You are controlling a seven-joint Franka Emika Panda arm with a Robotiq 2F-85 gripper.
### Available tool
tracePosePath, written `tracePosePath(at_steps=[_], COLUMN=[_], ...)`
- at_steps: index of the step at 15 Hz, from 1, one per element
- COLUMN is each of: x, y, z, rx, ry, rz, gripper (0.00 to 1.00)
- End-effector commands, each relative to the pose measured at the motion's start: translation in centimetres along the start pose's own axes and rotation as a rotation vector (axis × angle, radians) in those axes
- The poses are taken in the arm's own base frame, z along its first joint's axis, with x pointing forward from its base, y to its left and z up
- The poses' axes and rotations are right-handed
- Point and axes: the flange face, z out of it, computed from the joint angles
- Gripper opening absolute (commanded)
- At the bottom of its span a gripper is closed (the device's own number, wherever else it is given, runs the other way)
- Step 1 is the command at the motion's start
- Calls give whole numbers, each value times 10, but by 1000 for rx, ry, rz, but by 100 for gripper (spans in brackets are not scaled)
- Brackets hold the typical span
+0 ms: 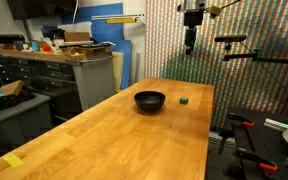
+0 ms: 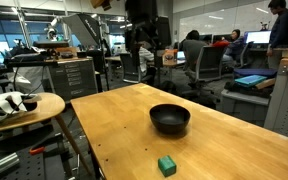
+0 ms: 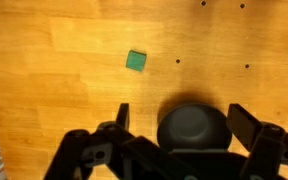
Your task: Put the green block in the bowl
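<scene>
The green block (image 1: 184, 100) is a tiny cube lying on the wooden table (image 1: 114, 140) beside the bowl (image 1: 150, 100), a round black bowl that stands empty. Both also show in an exterior view, the block (image 2: 167, 165) near the table's edge and the bowl (image 2: 170, 119) further in. My gripper (image 1: 191, 40) hangs high above the far end of the table, well away from both, and also shows in an exterior view (image 2: 144, 48). In the wrist view the gripper (image 3: 184, 120) is open and empty, with the bowl (image 3: 192, 128) far below between the fingers and the block (image 3: 135, 61) apart from it.
A yellow tape mark (image 1: 14, 160) lies near the table's corner. Drawer cabinets (image 1: 54, 75) stand beside the table. A round stool (image 2: 24, 105) with a white object stands off the table's side. Office chairs (image 2: 209, 65) and people are behind.
</scene>
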Motion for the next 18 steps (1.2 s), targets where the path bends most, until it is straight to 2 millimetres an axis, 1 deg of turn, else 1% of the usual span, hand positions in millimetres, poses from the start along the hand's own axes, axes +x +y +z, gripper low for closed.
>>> tracePosePath(at_steps=[1,5,8,11,15,18], x=[1,1,-2,-1,1,2], y=[17,30,40,46,50,50], z=[30,71,106,135,168,187], rx=[6,19,45,83,92,73], ry=[44,47,22,-7,1,15], rz=[-4,26,57,95,123,104], gripper=[100,100,100,100,100,100])
